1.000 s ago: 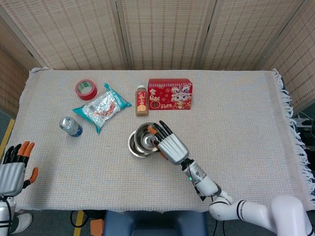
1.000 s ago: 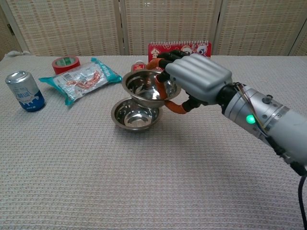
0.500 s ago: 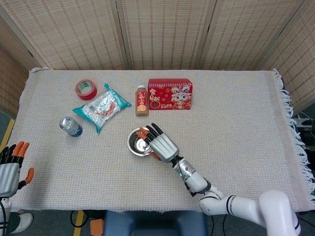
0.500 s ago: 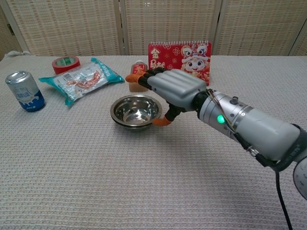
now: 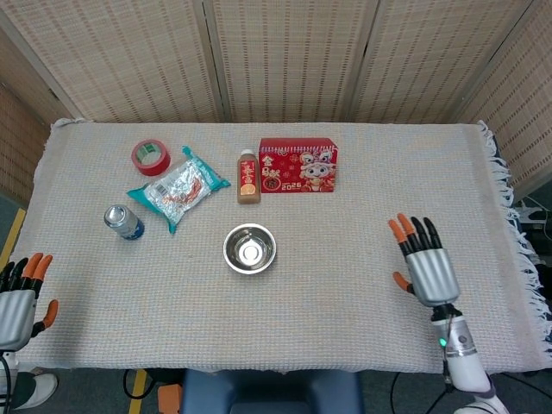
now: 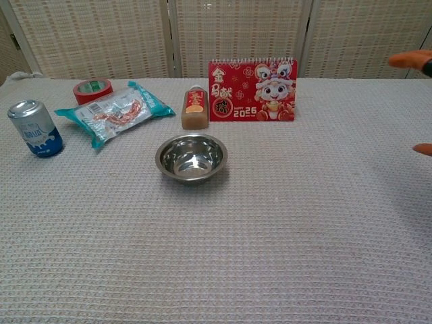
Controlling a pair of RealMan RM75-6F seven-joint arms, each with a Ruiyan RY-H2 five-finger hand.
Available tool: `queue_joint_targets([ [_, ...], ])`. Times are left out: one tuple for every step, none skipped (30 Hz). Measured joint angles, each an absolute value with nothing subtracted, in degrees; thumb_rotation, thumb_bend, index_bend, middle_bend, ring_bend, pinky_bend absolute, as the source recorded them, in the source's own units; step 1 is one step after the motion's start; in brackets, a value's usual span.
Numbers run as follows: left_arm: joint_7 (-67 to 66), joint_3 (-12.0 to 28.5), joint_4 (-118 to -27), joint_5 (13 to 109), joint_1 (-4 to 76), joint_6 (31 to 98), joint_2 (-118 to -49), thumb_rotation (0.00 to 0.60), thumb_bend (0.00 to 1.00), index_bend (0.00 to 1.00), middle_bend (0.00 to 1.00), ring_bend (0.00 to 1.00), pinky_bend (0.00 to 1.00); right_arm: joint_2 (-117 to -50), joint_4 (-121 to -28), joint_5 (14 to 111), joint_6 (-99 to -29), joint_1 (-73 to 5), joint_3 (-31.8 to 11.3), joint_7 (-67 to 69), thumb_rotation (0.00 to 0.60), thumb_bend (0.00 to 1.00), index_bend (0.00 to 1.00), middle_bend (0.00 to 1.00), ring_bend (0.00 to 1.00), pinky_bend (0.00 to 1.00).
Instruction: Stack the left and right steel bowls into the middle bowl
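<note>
Your right hand hangs empty, fingers spread, well right of the nested steel bowls; your left hand, also spread, sits farther off.

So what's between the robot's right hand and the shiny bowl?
Nothing but bare tablecloth. The head view shows the right hand and the bowl with only cloth between them.

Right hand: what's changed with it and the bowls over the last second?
The right hand lowered its bowl into the bowl stack, let go, and pulled back to the right, open. The left hand barely moved. The can, tape, packet, bottle and calendar stayed put.
</note>
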State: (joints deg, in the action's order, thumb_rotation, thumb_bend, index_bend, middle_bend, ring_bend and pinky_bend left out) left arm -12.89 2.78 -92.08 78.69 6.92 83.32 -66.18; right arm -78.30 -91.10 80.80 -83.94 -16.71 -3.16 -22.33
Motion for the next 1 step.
queue_joint_targets([
  [-13.64,2.80,-92.08,78.95,7.02,83.45,-66.59,0.600,0.45,0.00,0.00,0.00,0.02,-77.44,-90.29,80.73,-86.30,-14.29,-2.35,-20.30,0.600,0.09,0.00,0.00,0.00,0.00],
])
